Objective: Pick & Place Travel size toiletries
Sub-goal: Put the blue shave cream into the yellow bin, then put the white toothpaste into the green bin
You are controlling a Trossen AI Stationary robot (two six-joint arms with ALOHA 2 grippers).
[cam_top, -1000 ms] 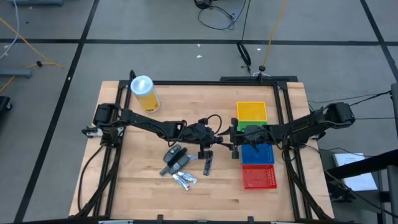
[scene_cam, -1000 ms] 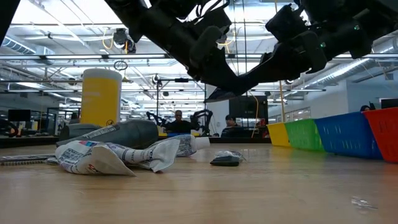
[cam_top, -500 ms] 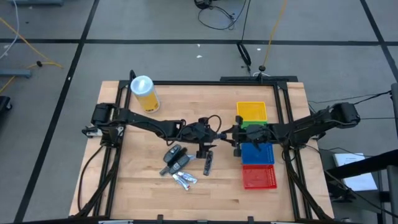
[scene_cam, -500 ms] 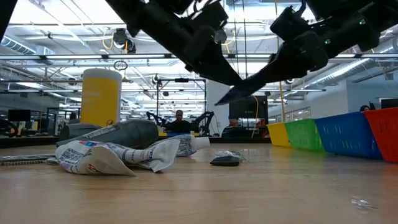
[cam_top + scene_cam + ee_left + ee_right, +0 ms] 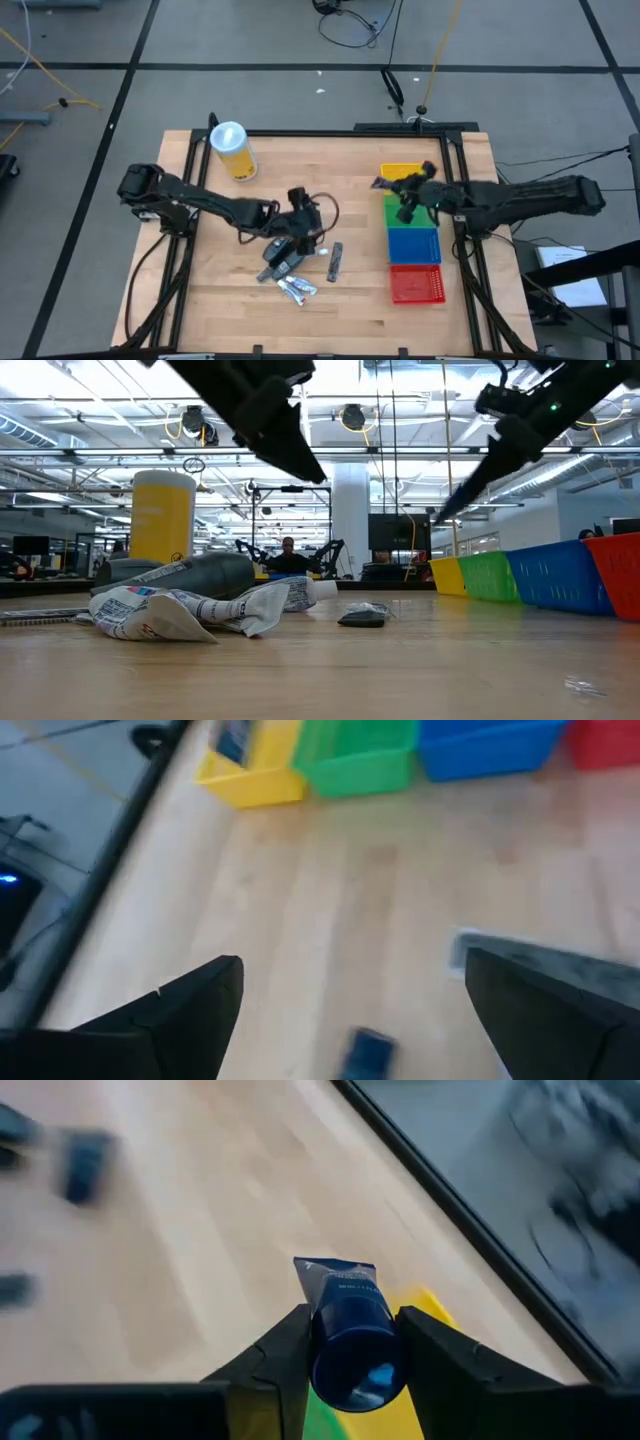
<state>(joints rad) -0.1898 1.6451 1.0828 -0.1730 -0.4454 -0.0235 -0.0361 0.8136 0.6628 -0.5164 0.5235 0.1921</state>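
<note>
Dark fingers (image 5: 290, 1355) of the right gripper (image 5: 345, 1350) clamp a blue tube (image 5: 345, 1330) over the yellow tray (image 5: 403, 176), upper right. Left gripper (image 5: 350, 1010), fingers apart, hangs above the toiletries pile (image 5: 285, 265) at lower centre.

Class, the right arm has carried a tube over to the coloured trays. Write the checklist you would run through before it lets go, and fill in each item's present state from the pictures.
1. Grip: the right gripper is shut on the dark blue tube, fingers on both sides. Ok.
2. Position: in the high view the right gripper is above the yellow tray and green tray. Which one the tube sits over: cannot tell.
3. Height above the trays: clear of the rims.
4. Other arm clear: the left gripper is open, over the pile of toiletries, well apart from the trays. Ok.
5. Work remaining: toiletries lie on the table. Task finished: not ok.
</note>
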